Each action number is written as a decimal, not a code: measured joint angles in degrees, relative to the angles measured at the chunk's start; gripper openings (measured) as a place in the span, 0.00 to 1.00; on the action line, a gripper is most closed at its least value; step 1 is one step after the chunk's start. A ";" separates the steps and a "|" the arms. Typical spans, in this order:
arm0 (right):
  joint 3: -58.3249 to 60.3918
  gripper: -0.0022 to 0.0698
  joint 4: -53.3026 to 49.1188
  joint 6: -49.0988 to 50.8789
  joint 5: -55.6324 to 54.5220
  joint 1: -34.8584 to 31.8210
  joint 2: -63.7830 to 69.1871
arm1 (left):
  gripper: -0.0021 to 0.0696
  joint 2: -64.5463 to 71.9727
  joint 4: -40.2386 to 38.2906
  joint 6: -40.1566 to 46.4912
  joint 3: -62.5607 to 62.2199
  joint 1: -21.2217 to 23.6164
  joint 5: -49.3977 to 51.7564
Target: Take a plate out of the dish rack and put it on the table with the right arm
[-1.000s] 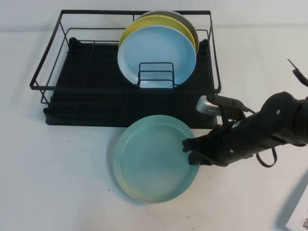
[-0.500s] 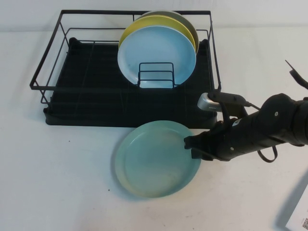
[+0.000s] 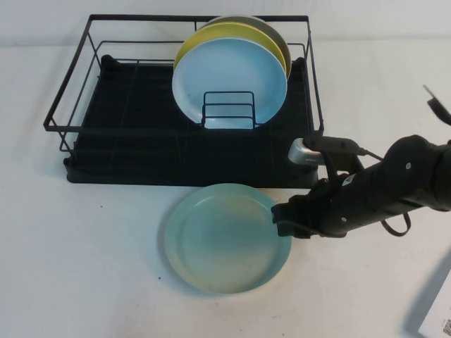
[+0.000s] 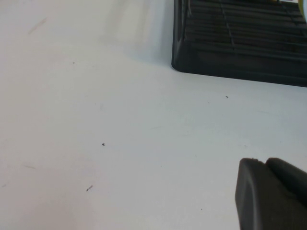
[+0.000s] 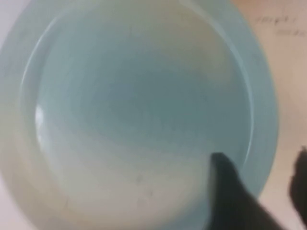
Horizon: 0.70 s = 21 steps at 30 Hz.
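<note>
1. The mint-green plate (image 3: 225, 238) lies on the white tabletop (image 3: 91, 267), just in front of the near edge of the dish rack (image 3: 127, 134), close to it but not clearly touching.
2. The plate's near-left edge shows a yellowish tint; the rest is pale mint.
3. The right arm (image 3: 394, 186) reaches in from the right side, low over the tabletop, with a silver cylindrical part near the rack's near-right corner.
4. The right gripper (image 3: 282, 220) sits at the plate's right rim. In the right wrist view one dark finger (image 5: 229, 189) lies inside the rim on the plate (image 5: 134, 110) and the other (image 5: 300, 184) sits outside the rim, so the fingers straddle the rim with a visible gap between them.
5. Whether the fingers press on the rim cannot be told for certain; they appear spread apart rather than clamped.
6. In the rack, a sky-blue plate (image 3: 229, 81) stands on edge against the small wire divider (image 3: 228, 109), with a yellow plate (image 3: 194, 39) directly behind it and a grey-green one behind that.
7. These standing plates are in the far-right part of the rack.
8. The left gripper (image 4: 271, 194) shows only as a dark block in the left wrist view, over bare tabletop (image 4: 96, 120) near a corner of the rack's black tray (image 4: 230, 52); I cannot tell the state of its fingers.
</note>
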 joint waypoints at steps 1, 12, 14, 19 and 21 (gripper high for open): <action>0.00 0.36 -0.72 0.00 0.91 0.00 -0.51 | 0.02 0.00 0.00 0.00 0.00 0.00 0.00; 0.00 0.01 -9.70 0.00 11.85 0.00 -18.66 | 0.02 0.00 0.00 0.00 0.00 0.00 0.00; 0.00 0.01 -10.15 -0.44 15.39 0.00 -22.66 | 0.02 0.00 0.00 0.00 0.00 0.00 0.00; 0.00 0.01 -14.49 -1.11 23.43 -0.10 -31.43 | 0.02 0.00 0.00 0.00 0.00 0.00 0.00; 0.00 0.01 -16.87 -1.21 25.14 -0.10 -33.76 | 0.02 0.00 0.00 0.00 0.00 0.00 0.00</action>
